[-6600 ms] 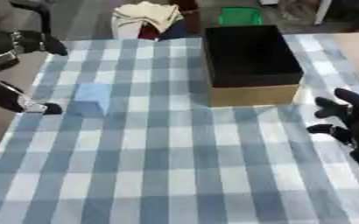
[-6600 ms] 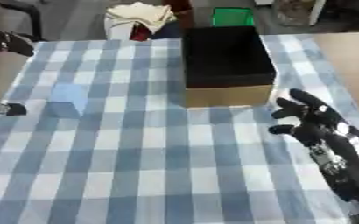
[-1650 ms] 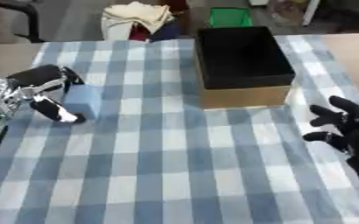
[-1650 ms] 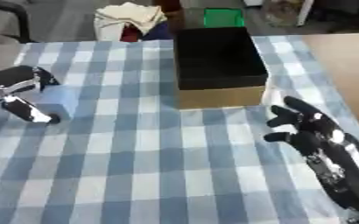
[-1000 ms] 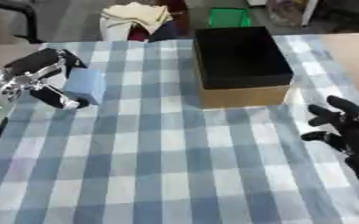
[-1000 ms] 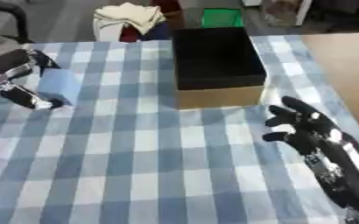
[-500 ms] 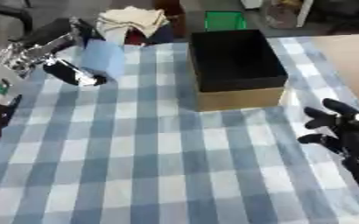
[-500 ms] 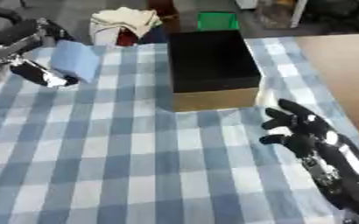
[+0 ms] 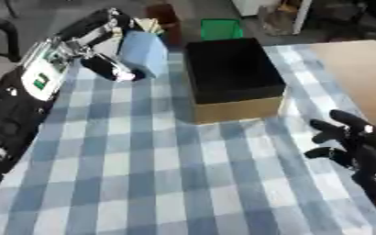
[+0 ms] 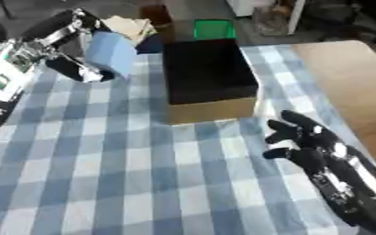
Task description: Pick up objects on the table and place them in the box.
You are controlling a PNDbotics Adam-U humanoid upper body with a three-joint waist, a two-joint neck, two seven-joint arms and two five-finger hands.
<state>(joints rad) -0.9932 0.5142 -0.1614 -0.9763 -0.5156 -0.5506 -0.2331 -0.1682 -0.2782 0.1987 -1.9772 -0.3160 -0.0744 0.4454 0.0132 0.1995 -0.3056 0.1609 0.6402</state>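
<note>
Left hand [image 9: 103, 43] up at the far left, fingers and thumb curled round a pale blue block [image 9: 146, 54], carrying it clear above the checked desk [image 9: 159, 183]. Block tilted a little, just left of the box [image 9: 233, 78] and close to its far-left corner, not yet over the opening. Box open at the top, black inside with tan cardboard walls, standing on the far middle of the desk, nothing visible inside. Left forearm running down the left edge, black with a white panel bearing a green mark. Right hand [image 10: 303, 140] at the near right, released, fingers spread and relaxed, grasping nothing, held above the cloth near the right edge of the desk, well apart from the box. Beyond the far edge, a green bin [image 9: 221, 28] and a heap of pale cloth [image 10: 127, 25] beside something dark red. Bare tan surface showing to the right of the blue-and-white cloth
</note>
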